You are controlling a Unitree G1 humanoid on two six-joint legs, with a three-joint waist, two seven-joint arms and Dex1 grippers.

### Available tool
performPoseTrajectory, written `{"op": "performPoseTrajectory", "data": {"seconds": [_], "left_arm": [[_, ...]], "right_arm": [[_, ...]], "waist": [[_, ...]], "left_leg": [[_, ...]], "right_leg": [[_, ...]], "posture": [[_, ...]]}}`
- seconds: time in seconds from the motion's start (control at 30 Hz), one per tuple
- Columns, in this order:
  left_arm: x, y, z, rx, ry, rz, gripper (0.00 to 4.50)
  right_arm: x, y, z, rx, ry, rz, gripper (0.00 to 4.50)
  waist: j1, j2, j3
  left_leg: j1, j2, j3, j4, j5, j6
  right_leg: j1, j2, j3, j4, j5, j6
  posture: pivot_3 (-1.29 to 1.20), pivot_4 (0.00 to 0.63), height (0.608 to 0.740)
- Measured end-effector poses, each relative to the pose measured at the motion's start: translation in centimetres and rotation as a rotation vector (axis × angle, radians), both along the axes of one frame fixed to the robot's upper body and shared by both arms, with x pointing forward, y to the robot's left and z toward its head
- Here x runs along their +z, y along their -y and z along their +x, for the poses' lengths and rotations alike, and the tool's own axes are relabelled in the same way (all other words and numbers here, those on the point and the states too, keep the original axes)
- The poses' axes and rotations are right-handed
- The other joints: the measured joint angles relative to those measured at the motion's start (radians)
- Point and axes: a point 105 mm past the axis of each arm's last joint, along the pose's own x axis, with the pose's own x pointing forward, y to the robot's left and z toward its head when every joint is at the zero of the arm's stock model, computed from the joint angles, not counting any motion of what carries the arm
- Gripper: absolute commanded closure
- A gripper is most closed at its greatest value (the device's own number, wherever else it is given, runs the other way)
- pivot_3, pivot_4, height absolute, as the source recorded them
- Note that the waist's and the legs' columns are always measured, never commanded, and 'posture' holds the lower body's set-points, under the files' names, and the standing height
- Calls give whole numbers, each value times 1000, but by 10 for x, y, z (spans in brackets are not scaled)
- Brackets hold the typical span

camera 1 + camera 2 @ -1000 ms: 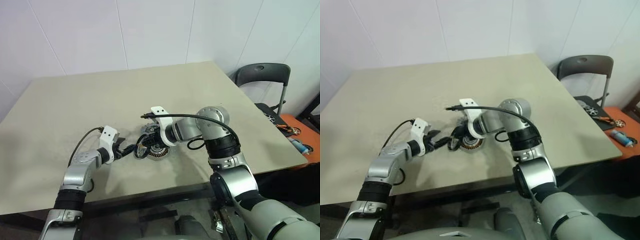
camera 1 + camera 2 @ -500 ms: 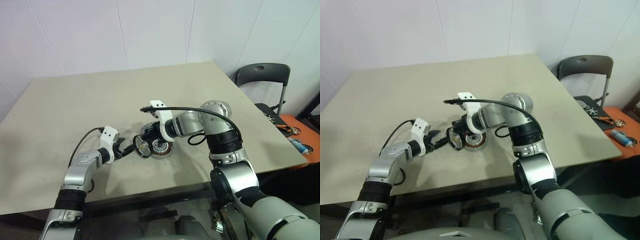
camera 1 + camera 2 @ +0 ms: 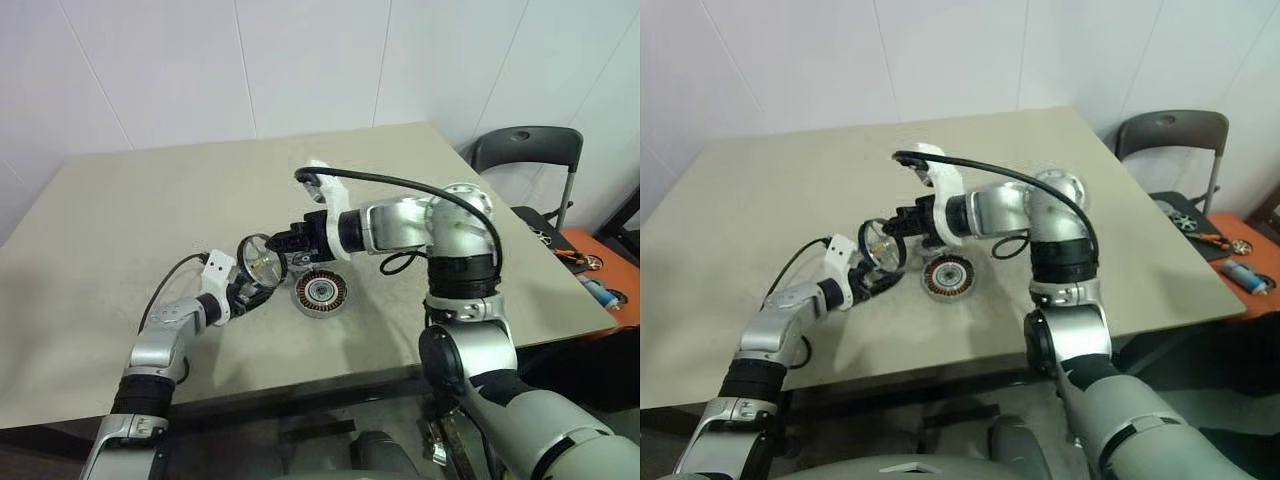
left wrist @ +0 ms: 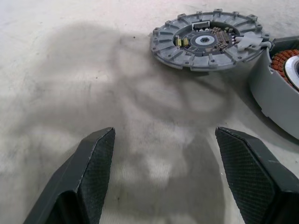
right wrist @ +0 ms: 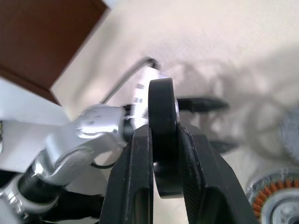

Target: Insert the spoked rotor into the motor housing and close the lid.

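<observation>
Left eye view has the right gripper [image 3: 281, 248] up off the table [image 3: 120, 220], fingers pinched edge-on around the spoked rotor [image 3: 262, 260], a dark-rimmed wheel. Right below it the motor housing [image 3: 320, 292] sits on the table, open side up, copper windings showing. Left gripper [image 4: 163, 175] is down by the tabletop, fingers spread wide with nothing between them. The lid [image 4: 208, 39] lies flat just beside the housing in the left wrist view.

No readable text, label, brand, number or sign on any object; markings on circuit parts too small to read.
</observation>
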Motion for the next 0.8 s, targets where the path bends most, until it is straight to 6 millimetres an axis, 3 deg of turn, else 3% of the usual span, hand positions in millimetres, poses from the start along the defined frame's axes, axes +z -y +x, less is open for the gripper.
{"op": "performPoseTrajectory", "data": {"seconds": [0.17, 0.27, 0.33, 0.57, 0.7, 0.77, 0.8], "left_arm": [[-1, 0, 2, -9, 2, 0, 858], [-1, -1, 3, -18, 7, 1, 858], [-1, -1, 5, -23, 7, 2, 858], [-1, 2, 9, -45, 10, 6, 858], [-1, 6, 10, -65, 14, 10, 858], [-1, 5, 10, -67, 15, 11, 858], [-1, 4, 10, -68, 15, 16, 858]], "right_arm": [[-21, 32, 4, -72, 113, -97, 4059], [-17, 49, 7, -98, 325, -175, 4059], [-18, 53, 9, -103, 469, -225, 4059], [-31, 51, 7, -119, 714, -234, 4059], [-43, 79, 22, -184, 957, -392, 4059], [-50, 86, 24, -181, 1011, -435, 4059], [-55, 87, 24, -143, 1129, -486, 4059]], "waist": [[1, 0, 0], [1, 0, 0], [1, 0, 0], [9, -1, 1], [21, -2, 1], [21, -2, 1], [21, -2, 1]], "left_leg": [[0, 0, 0, 1, 0, 0], [0, 0, 1, 1, 0, 0], [0, 0, 1, 1, 0, 0], [0, 0, 1, 1, 0, 0], [0, 0, 2, 1, 0, 0], [0, 0, 2, 0, 0, 0], [0, 0, 2, 0, 0, 0]], "right_leg": [[0, 0, 0, -1, 0, 0], [0, 0, 0, -2, 0, 0], [0, 0, 0, -2, -1, -1], [1, 0, 0, -3, -2, -2], [1, 0, 0, -4, -2, -3], [1, 0, 1, -4, -2, -3], [1, 0, 1, -3, -2, -3]], "posture": [[0, 0, 740], [0, 0, 740], [0, 0, 740], [0, 0, 740], [0, 0, 740], [0, 0, 740], [0, 0, 740]]}}
